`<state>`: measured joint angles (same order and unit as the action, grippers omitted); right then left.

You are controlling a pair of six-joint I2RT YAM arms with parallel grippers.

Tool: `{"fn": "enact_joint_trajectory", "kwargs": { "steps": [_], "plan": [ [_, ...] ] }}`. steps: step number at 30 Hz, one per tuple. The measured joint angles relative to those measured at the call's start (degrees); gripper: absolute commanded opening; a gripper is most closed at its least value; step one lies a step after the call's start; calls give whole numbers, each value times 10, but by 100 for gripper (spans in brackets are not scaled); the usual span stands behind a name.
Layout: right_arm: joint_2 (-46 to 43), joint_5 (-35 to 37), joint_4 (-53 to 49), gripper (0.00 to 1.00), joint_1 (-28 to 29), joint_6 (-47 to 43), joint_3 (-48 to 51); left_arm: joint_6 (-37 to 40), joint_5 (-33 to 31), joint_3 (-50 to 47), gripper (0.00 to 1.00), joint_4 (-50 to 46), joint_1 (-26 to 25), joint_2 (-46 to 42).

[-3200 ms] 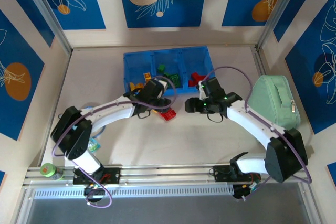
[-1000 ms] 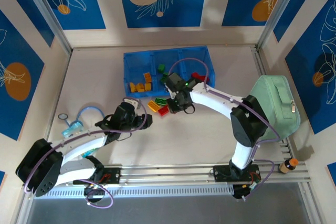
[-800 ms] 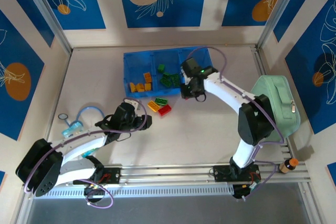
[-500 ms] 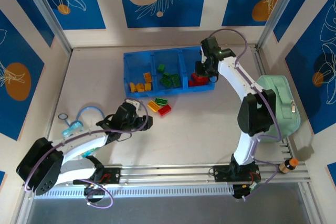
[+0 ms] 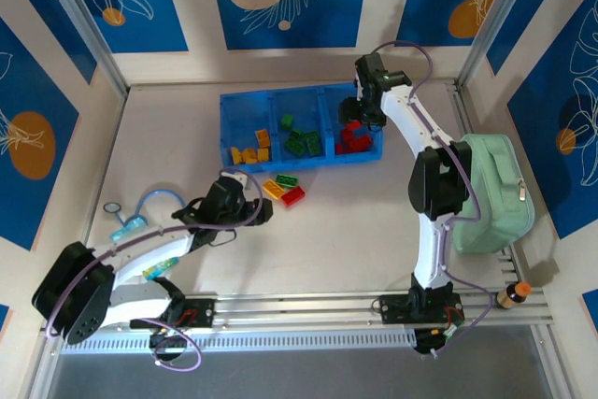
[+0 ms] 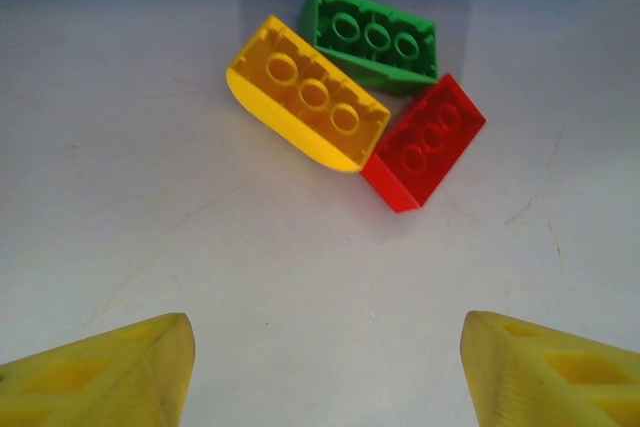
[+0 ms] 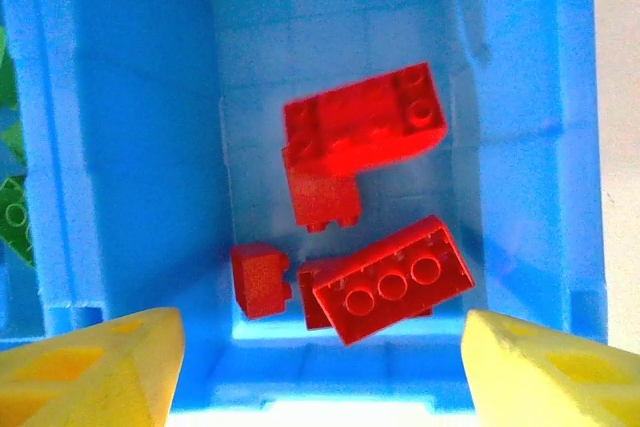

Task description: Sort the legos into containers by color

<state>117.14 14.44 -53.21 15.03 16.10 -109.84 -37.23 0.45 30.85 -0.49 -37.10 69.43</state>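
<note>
Three loose legos lie touching on the table just in front of the tray: a yellow one (image 6: 310, 97), a green one (image 6: 375, 39) and a red one (image 6: 428, 139). My left gripper (image 6: 325, 367) is open and empty, a short way short of them. In the top view it (image 5: 260, 212) sits left of that cluster (image 5: 285, 190). The blue tray (image 5: 245, 98) holds yellow legos (image 5: 250, 149) on the left, green ones (image 5: 297, 139) in the middle and red ones (image 5: 353, 137) on the right. My right gripper (image 7: 320, 367) hangs open over the red compartment, above several red bricks (image 7: 395, 282).
A pale mint pouch (image 5: 486, 189) lies at the right edge beside the right arm. Small oddments and a blue cable (image 5: 140, 217) sit left of the left arm. The tray's blue walls (image 7: 530, 147) enclose the red compartment; green bricks (image 7: 12, 212) peek from the neighbouring one.
My right arm swung from beside the loose bricks up to the red compartment and is open there. My left arm drew back from the tray, then crept slightly toward the three loose bricks.
</note>
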Motion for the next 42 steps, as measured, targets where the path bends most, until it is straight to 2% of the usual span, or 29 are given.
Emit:
{"fn": "enact_joint_trajectory", "kwargs": {
  "steps": [12, 24, 34, 38, 42],
  "plan": [
    [-205, 3, 66, 73, 29, 27, 230, -13, 11, 104, 70, -2, 38, 147],
    [-271, 2, 106, 72, 32, 46, 338, -12, 15, 193, 67, 0, 50, 271],
    [-294, -3, 125, 72, 29, 54, 366, -1, 14, 216, 58, -8, 50, 302],
    [-296, -9, 131, 71, 29, 60, 373, 0, 14, 217, 51, -4, 50, 309],
    [-297, -13, 135, 71, 29, 65, 384, -1, 14, 215, 39, -4, 50, 315]
  ]
}}
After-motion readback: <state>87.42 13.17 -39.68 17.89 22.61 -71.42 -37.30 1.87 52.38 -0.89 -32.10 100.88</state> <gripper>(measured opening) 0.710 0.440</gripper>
